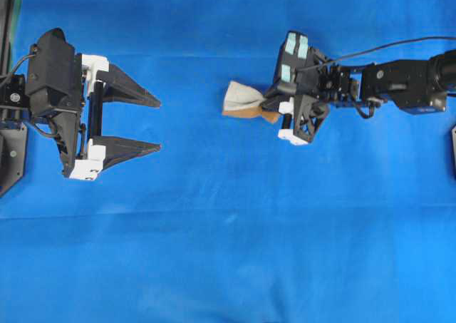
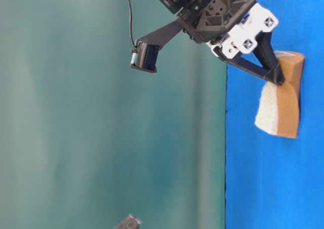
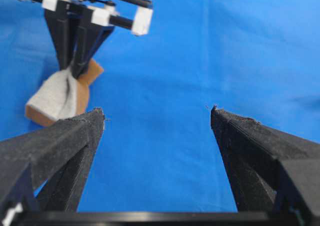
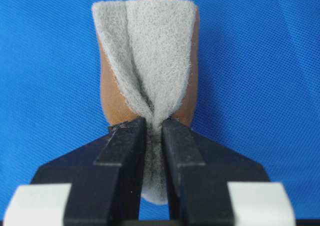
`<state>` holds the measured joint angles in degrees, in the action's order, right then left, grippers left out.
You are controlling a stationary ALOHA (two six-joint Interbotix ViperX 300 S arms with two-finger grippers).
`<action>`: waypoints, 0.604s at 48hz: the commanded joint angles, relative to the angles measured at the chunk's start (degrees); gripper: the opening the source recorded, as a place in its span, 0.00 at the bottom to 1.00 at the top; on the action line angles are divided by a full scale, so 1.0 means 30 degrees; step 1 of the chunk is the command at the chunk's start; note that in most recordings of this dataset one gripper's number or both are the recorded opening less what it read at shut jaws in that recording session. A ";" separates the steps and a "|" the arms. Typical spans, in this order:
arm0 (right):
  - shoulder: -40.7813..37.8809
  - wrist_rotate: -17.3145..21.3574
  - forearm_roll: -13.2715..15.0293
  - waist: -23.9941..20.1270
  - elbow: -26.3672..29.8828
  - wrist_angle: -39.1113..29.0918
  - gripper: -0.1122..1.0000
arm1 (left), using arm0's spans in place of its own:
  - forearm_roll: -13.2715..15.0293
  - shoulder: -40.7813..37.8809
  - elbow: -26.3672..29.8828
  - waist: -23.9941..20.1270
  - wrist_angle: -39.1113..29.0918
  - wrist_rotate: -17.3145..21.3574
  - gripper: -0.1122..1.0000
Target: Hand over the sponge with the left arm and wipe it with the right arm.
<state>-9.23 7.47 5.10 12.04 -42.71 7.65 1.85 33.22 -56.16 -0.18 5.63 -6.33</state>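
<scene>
The sponge [image 1: 239, 98] has a grey-white face over an orange-brown layer and is pinched into a fold. My right gripper [image 1: 271, 113], the one with pale teal patches, is shut on the sponge's near end and holds it against the blue cloth. In the right wrist view the fingers squeeze the sponge [image 4: 150, 61] at the right gripper [image 4: 154, 123]. The sponge [image 2: 281, 105] also shows in the table-level view under the right gripper [image 2: 278, 77]. My left gripper [image 1: 158, 125] is open and empty, well above and to the left of the sponge. In the left wrist view the left gripper [image 3: 157, 113] points towards the sponge [image 3: 57, 96].
A blue cloth [image 1: 228, 252] covers the whole table. A black cable [image 1: 399, 45] runs along the right arm. A plain teal-green backdrop [image 2: 76, 112] borders the cloth in the table-level view.
</scene>
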 commanded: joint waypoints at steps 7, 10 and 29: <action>0.0117 0.0557 -0.0967 -0.3193 0.0381 -0.0234 0.25 | -0.0059 0.0059 0.0205 0.0029 0.0205 0.0088 0.85; 0.0117 0.0820 -0.1230 -0.4072 0.0498 -0.0410 0.25 | -0.0059 0.0059 0.0205 0.0029 0.0205 0.0088 0.85; 0.0117 0.1465 -0.1465 -0.5977 0.1436 -0.2197 0.25 | -0.0059 0.0059 0.0205 0.0029 0.0205 0.0088 0.85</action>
<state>-9.32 11.87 0.70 -4.13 -39.29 1.58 1.76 33.22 -56.16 -0.18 5.63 -6.15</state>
